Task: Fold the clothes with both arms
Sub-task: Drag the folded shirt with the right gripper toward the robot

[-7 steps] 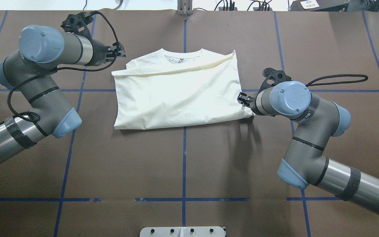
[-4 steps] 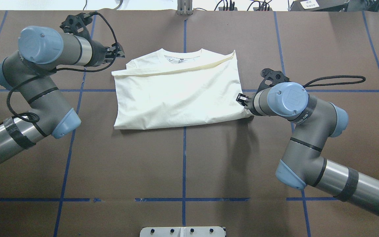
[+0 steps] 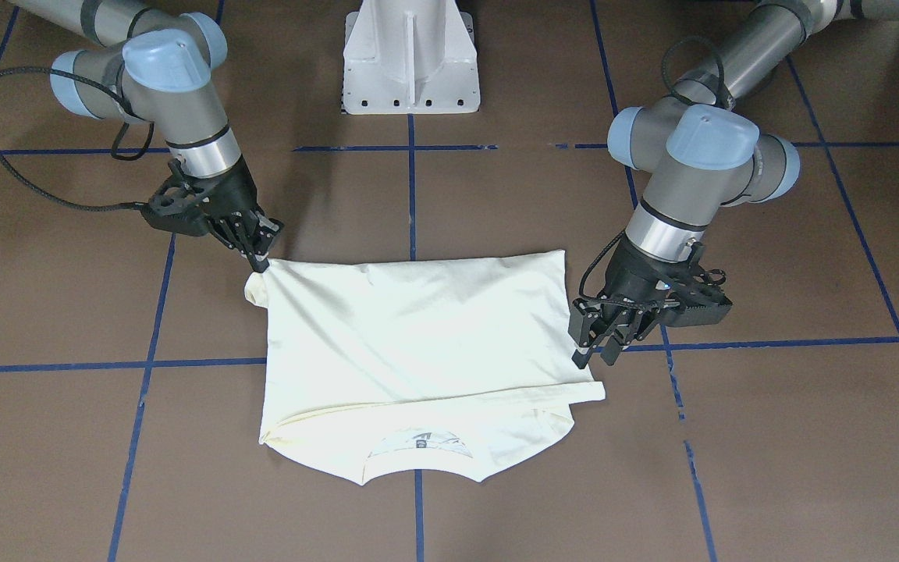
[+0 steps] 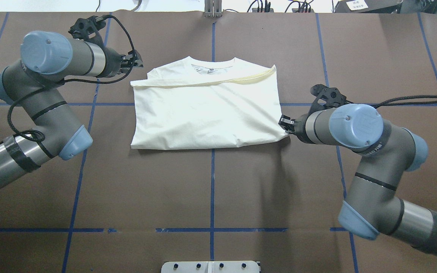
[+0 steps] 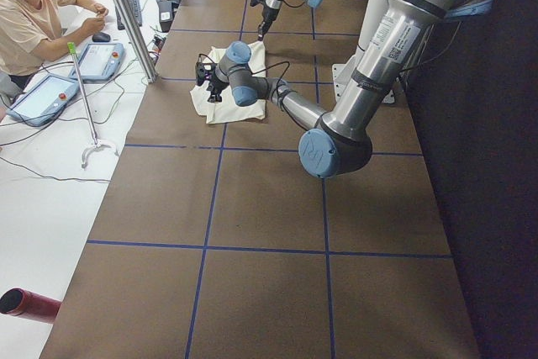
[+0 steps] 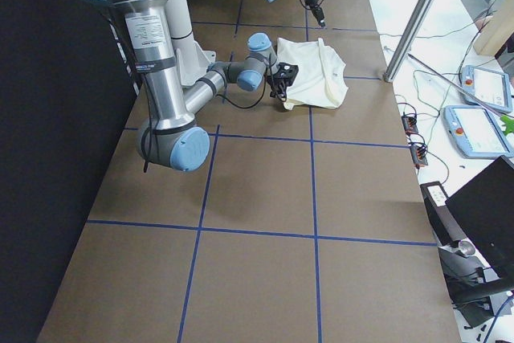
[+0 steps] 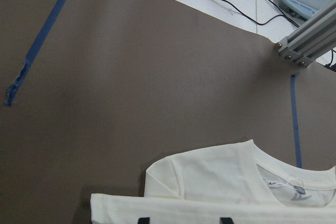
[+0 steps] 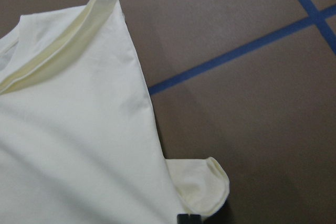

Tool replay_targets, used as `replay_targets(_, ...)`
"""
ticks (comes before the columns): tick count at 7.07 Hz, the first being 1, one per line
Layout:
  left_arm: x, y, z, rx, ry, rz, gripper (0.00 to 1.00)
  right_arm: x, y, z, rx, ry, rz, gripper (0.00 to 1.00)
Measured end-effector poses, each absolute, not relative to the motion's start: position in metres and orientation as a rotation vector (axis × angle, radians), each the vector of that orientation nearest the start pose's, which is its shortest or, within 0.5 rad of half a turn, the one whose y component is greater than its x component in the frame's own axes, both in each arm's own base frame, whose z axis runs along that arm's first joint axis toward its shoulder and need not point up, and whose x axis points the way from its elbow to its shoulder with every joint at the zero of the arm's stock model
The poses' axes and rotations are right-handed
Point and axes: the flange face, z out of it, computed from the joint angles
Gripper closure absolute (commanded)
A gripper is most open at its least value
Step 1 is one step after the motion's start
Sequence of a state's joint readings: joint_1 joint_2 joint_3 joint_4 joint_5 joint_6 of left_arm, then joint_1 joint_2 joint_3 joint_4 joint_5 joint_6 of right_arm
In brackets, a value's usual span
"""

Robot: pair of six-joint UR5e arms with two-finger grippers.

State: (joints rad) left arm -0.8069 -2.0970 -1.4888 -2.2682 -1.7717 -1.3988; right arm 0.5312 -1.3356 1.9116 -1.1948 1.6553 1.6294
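On the table [image 4: 211, 182], T-shirt [image 4: 203, 113] sits part-folded, right gripper [image 3: 262, 263] clamps its near right corner, left gripper [image 4: 139, 62] hangs spread, empty; final fold apparently pending.

The table [image 4: 211, 189] has a brown cover crossed by blue tape lines [image 4: 241, 229]. A white pedestal [image 3: 410, 58] stands on the table's robot side. Off its opposite side a person [image 5: 34, 14] sits at a white desk with two pendants [image 5: 101, 58]. An aluminium post [image 5: 126, 14] rises at that table edge. A red cylinder [image 5: 29, 304] lies further along.
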Motion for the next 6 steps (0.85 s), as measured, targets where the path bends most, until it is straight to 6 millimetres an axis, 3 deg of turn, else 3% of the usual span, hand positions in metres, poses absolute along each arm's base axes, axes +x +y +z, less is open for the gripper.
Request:
replay_targets(2, 0.401, -0.582, 0.311, 0.380, 1.100, -0.448, 0.46, -0.389, -0.290, 0.343, 0.042, -0.976, 0.442, 1.00)
replay_targets(3, 0.401, -0.582, 0.311, 0.380, 1.101, -0.448, 0.46, -0.380, -0.237, 0.344, -0.033, -0.971, 0.400, 1.00)
replay_targets(4, 0.401, -0.581, 0.309, 0.382, 1.107, -0.446, 0.46, -0.382, -0.192, 0.342, -0.102, -0.963, 0.345, 0.67)
replay_targets(5, 0.400, -0.580, 0.305, 0.394, 1.129, -0.440, 0.45, -0.388, -0.153, 0.335, -0.165, -0.965, 0.286, 0.01)
replay_targets(6, 0.399, -0.578, 0.295, 0.399, 1.171, -0.449, 0.37, -0.392, -0.126, 0.329, -0.209, -0.966, 0.245, 0.00)
